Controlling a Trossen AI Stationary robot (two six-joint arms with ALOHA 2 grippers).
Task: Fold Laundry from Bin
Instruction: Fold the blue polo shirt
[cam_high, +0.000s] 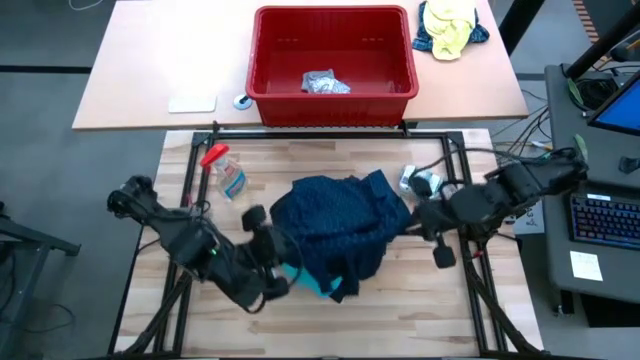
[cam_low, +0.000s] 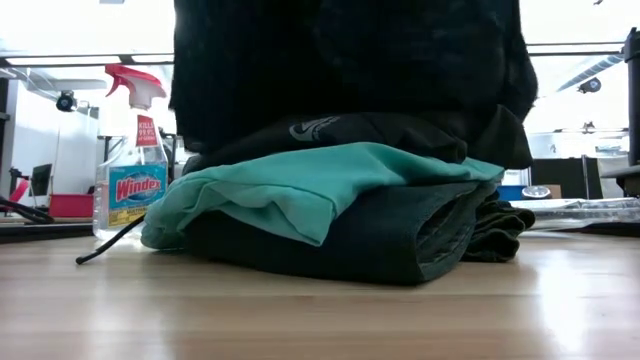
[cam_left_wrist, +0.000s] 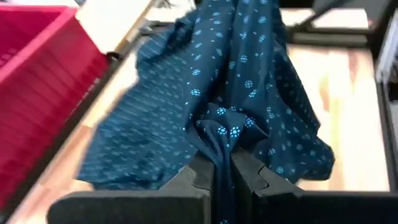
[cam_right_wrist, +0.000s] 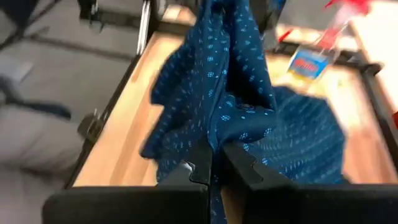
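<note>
- A navy dotted garment (cam_high: 340, 225) is seen lifted over the middle of the wooden table (cam_high: 330, 165), stretched between the two grippers and sagging between them.
- In the left wrist view, the left gripper (cam_left_wrist: 222, 177) is clamped tight on a gathered fold of the navy garment (cam_left_wrist: 230, 93); the cloth runs up from between the pressed fingers (cam_left_wrist: 193, 177).
- In the right wrist view, the right gripper (cam_right_wrist: 214, 171) is likewise clenched on a bunched fold of the same garment (cam_right_wrist: 230, 99), the cloth fanning out from between its fingers (cam_right_wrist: 245, 165).
- In the high view, the left gripper (cam_high: 268, 240) is placed at the garment's left edge, the right gripper (cam_high: 418, 213) at its right edge.
- A pile of clothes (cam_low: 340, 215) is recorded on the table beneath the hanging cloth: a turquoise garment (cam_low: 300, 190) lies between a black one (cam_low: 360, 135) above and a dark one (cam_low: 390, 235) below. A turquoise corner (cam_high: 318, 286) shows in the high view at the garment's near edge.
- The red bin (cam_high: 333, 95) stands on the tan table (cam_high: 150, 70) beyond the wooden one; a light grey garment (cam_high: 325, 84) lies on its floor.
- A spray bottle (cam_high: 225, 172) stands on the wooden table, left of the navy garment and apart from it.
- A yellow-and-blue bundle (cam_high: 450, 28) rests just right of the bin.
</note>
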